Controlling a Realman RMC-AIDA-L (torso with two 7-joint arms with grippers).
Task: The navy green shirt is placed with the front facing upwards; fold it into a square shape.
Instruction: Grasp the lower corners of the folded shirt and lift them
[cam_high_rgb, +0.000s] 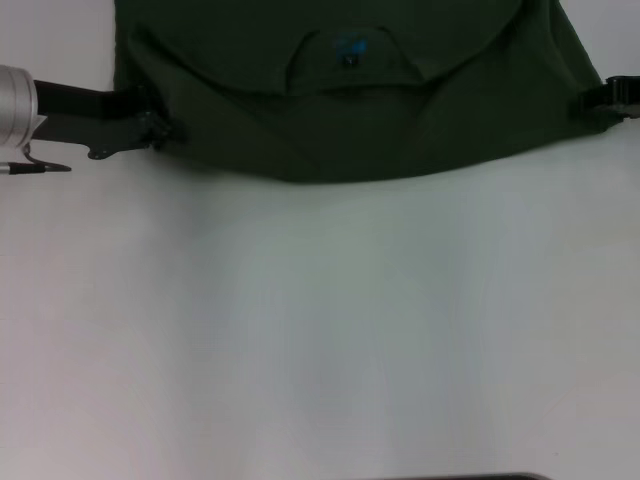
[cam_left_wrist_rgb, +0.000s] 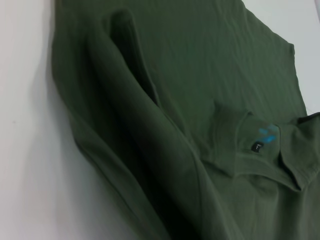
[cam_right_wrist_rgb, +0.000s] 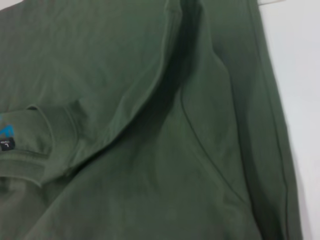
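Observation:
The navy green shirt lies across the far edge of the white table, its collar and teal label facing up. Its near edge sags in a curve between my two grippers. My left gripper is at the shirt's left edge and my right gripper at its right edge, the left shut on a pinch of fabric and the right still closing. The left wrist view shows folded cloth and the label. The right wrist view shows a fold and the label. The chest lettering is hidden.
Bare white tabletop fills the middle and near part of the head view. A dark strip shows at the table's near edge. The shirt runs out of view at the far side.

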